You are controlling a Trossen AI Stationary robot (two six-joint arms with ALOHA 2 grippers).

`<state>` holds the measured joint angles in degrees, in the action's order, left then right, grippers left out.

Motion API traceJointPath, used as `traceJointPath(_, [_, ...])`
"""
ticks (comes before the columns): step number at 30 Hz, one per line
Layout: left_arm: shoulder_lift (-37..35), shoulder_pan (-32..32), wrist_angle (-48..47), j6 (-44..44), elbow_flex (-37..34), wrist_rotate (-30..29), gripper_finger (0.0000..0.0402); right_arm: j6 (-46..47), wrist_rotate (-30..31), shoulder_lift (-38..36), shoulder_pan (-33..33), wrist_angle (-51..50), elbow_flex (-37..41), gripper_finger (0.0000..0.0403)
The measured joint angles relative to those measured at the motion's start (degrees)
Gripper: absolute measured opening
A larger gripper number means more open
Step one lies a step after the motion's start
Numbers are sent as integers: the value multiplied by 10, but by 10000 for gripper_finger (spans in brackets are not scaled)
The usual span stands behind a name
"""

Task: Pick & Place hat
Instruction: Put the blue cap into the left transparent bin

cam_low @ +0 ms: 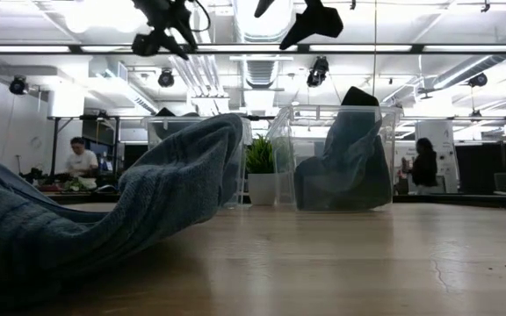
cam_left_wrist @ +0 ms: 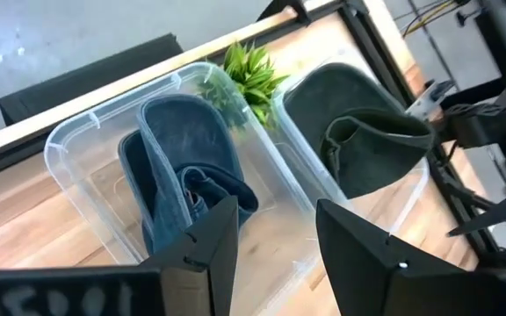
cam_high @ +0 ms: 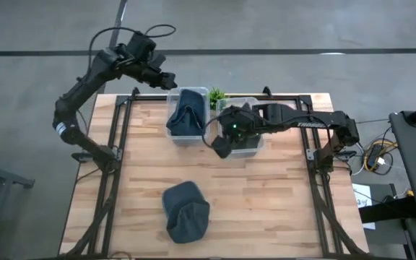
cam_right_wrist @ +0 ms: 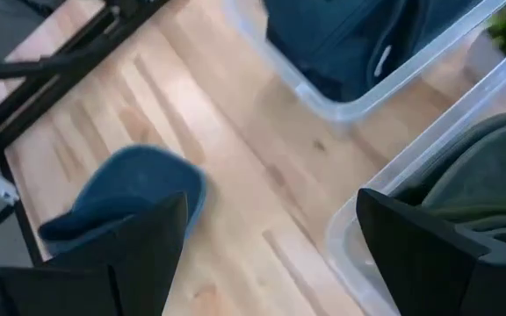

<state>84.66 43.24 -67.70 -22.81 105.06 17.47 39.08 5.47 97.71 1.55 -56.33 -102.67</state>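
Right gripper [cam_high: 221, 146] hung with fingers spread wide over the right bin [cam_high: 260, 148] near the table's [cam_high: 280, 195] far edge, a hat [cam_high: 186, 210] lying near the front edge

Three hats [cam_high: 186, 211], two clear bins [cam_high: 188, 115], one small plant [cam_high: 217, 94].

White lettering runs along the right arm [cam_high: 316, 124] in the high view, too small to read; no other text is legible.
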Motion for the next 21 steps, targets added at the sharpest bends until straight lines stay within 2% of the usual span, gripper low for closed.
traceJointPath(5, [-32,0,0,1,0,-7,147,38,-3,0,-18,1,20,325])
traceJointPath(8, [-45,0,-1,0,0,-12,147,73,-30,0,-18,0,32,325])
traceJointPath(21, [-69,0,-15,0,0,-26,147,102,-36,-1,-52,84,75,325])
